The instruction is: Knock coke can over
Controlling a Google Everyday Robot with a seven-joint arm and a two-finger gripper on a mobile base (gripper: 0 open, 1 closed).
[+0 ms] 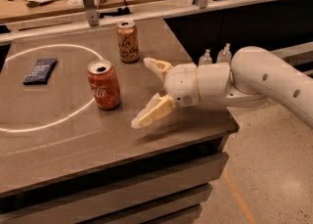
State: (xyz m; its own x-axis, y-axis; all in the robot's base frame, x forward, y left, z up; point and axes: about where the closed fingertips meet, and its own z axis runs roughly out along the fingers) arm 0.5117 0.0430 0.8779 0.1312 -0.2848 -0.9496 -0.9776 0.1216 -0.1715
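Gripper (140,93) hovers wide open and empty just beside the coke can (103,85), which stands upright on the table (58,145). Best to strike its upper side (a low push may only slide it), clear of the tan can (127,41) behind.

Red-orange coke can (103,84) marked with white script, silver top seen opened, stood upright on the grey table (58,140), not tipped, gripper (142,93) held just beside it on the right, fingers spread wide, no contact made
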